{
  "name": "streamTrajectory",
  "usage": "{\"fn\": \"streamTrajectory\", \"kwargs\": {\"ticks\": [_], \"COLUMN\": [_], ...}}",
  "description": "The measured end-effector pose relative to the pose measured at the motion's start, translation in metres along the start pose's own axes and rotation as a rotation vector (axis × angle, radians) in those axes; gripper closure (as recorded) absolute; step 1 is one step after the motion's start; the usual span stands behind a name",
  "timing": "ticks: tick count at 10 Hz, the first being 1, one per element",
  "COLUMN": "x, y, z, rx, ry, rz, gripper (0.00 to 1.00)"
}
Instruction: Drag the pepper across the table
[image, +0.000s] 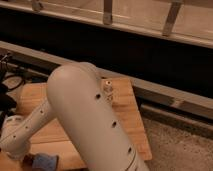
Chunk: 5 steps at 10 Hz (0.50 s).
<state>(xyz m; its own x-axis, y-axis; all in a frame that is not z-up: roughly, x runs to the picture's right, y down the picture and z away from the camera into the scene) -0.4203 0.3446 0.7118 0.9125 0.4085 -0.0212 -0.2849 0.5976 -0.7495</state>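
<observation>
The light-brown plank table fills the lower left. My white arm arches over it and reaches down to the bottom left. My gripper is at the bottom left edge, low over the table and mostly hidden under the wrist. A blue object lies on the table right beside it. The pepper is hidden or out of view. A small white object stands near the table's far edge, just right of the arm's elbow.
Beyond the table's far edge runs a dark wall with a metal rail and windows above. A speckled floor lies off the table's right edge. Dark cables and gear sit at the left.
</observation>
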Motion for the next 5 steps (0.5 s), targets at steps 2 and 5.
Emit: {"fn": "streamTrajectory", "kwargs": {"ticks": [2,5], "x": [0.0001,0.0003], "y": [0.0020,0.0053], "z": [0.0003,0.0005], "rx": [0.000,0.001], "ry": [0.001,0.001], "rz": [-0.004,-0.009], "gripper": [0.78,0.78]}}
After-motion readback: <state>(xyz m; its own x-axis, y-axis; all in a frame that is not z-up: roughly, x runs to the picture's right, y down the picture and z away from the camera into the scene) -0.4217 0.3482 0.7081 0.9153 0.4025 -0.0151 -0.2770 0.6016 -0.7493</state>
